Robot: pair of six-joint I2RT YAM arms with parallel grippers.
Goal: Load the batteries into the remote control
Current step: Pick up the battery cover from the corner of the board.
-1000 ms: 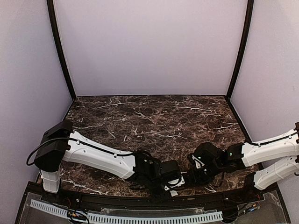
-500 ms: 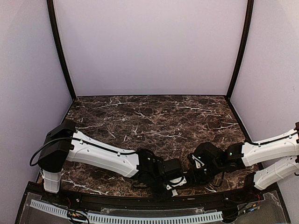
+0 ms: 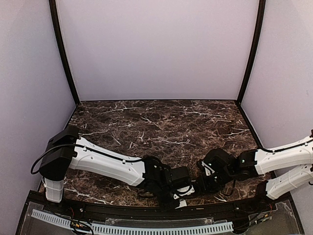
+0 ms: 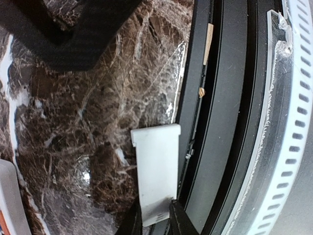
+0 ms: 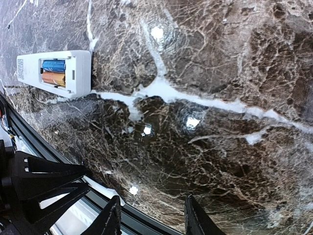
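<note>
Tabletop [image 3: 161, 122] is dark brown marble with white and tan veins running all over it. Remote control [image 5: 78, 68] is plain white, and the batteries [image 5: 54, 65] sitting in its open bay are one blue, one orange. The little cover plate [image 4: 156, 171] is a pale greyish white. Left arm [image 3: 107, 164] and right arm [image 3: 283, 159] are white shells with black joints, and the left gripper [image 4: 155, 220] and right gripper [image 5: 152, 200] are black too. Walls [image 3: 156, 49] are pale lilac with black corner posts [image 3: 63, 54]. Black rim [image 3: 146, 209] along the near edge, plus a white slotted strip [image 3: 132, 227].
</note>
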